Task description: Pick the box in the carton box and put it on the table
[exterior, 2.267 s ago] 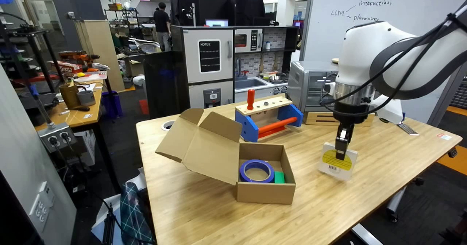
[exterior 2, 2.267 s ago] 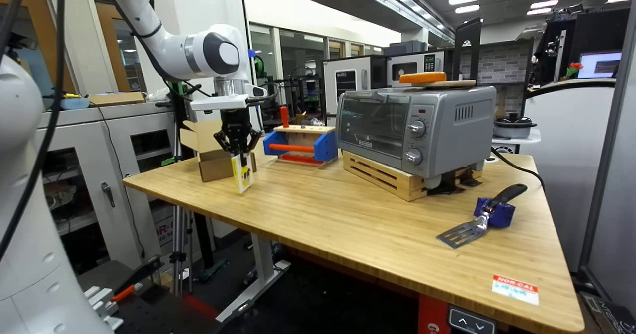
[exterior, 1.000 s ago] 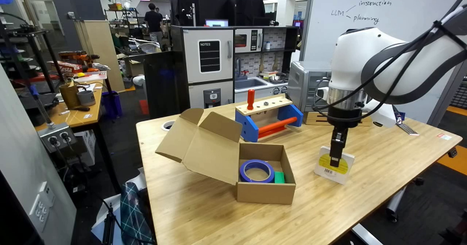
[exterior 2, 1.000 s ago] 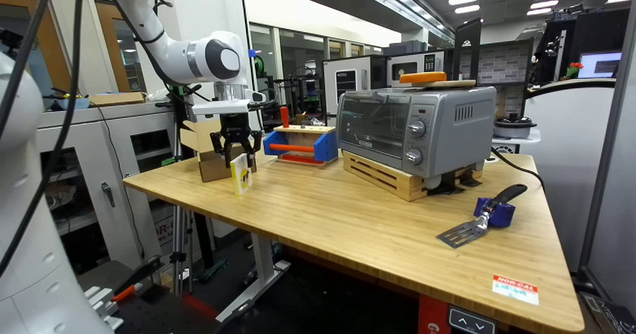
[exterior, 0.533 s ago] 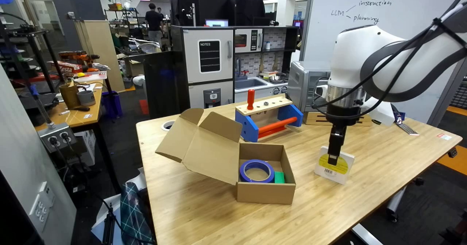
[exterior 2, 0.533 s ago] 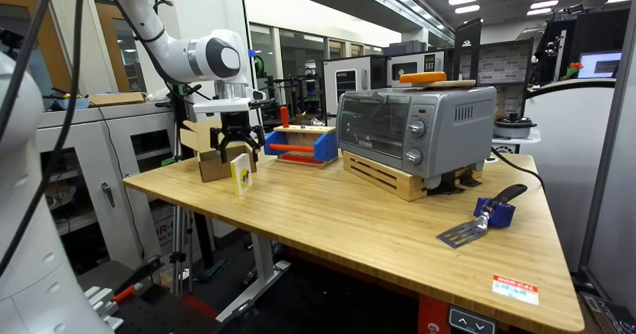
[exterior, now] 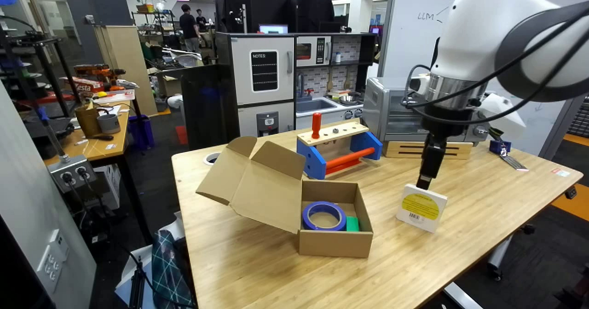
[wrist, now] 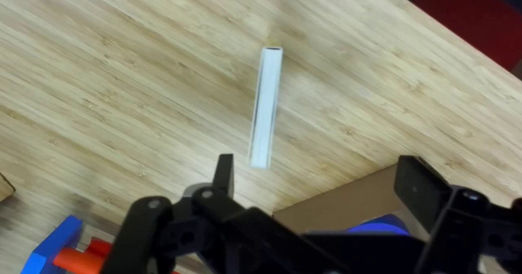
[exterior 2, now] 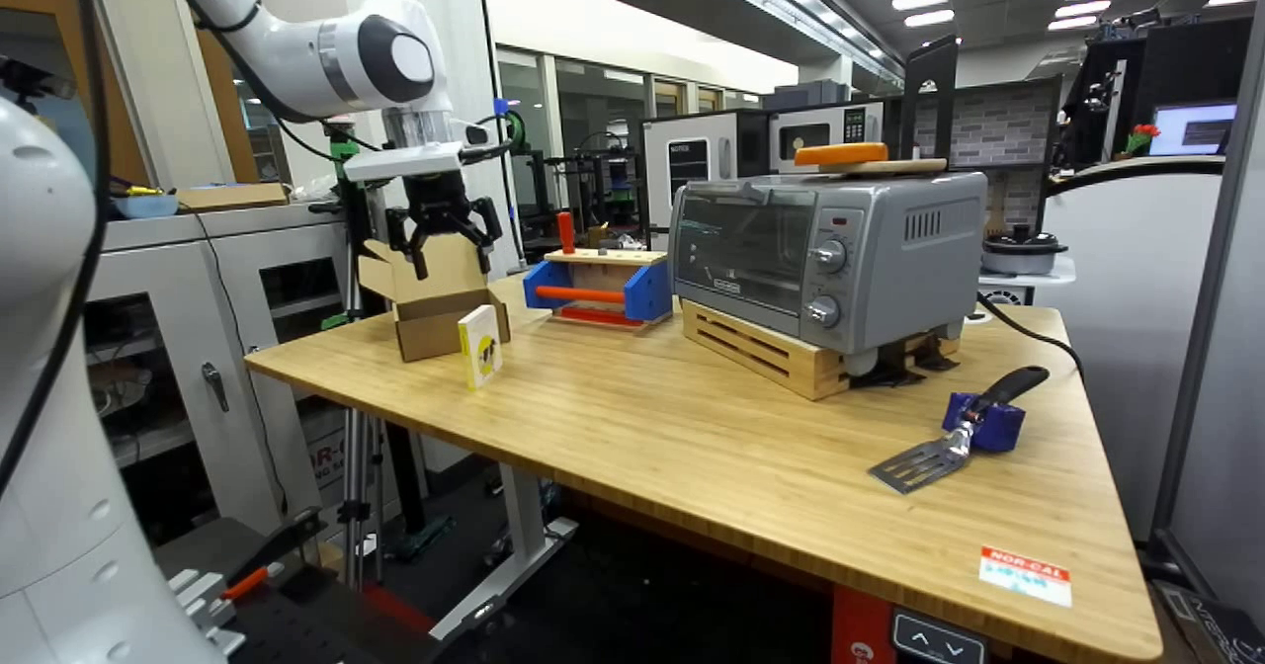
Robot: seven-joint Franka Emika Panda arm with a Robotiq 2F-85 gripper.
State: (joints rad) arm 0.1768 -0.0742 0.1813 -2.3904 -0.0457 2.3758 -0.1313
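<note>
The pincer (exterior 2: 453, 267) has just let go of the box (exterior: 422, 208): its fingers stand spread wide with nothing between them, and it has risen since the release, so a clear gap now shows between its tips and the top edge of the box. The box is below the pincer, on the surface (exterior: 414, 272), upright on one narrow edge; it hasn't slid or toppled as the fingers drew off, and keeps the same spot and the same turn. The carton (exterior: 336, 244) sits lower than the pincer and off to one side of it, apart from the box, its flaps folded out, with the roll (exterior: 340, 211) and a green block (exterior: 352, 224) inside, both just where they have been. The toy (exterior: 349, 158) stands off to another side of the pincer, well away from the box. To my eye that settles the main part of the job: the box is out of the carton and on the surface with nothing holding it, so I'd call the task as good as finished. What remains, I judge, is only a clean retreat. My one worry would be the stance of the box: thin as it is, a brush from a fingertip could knock it flat, so I'd want the pincer to go straight up, fingers kept apart, before any swing sideways.
</note>
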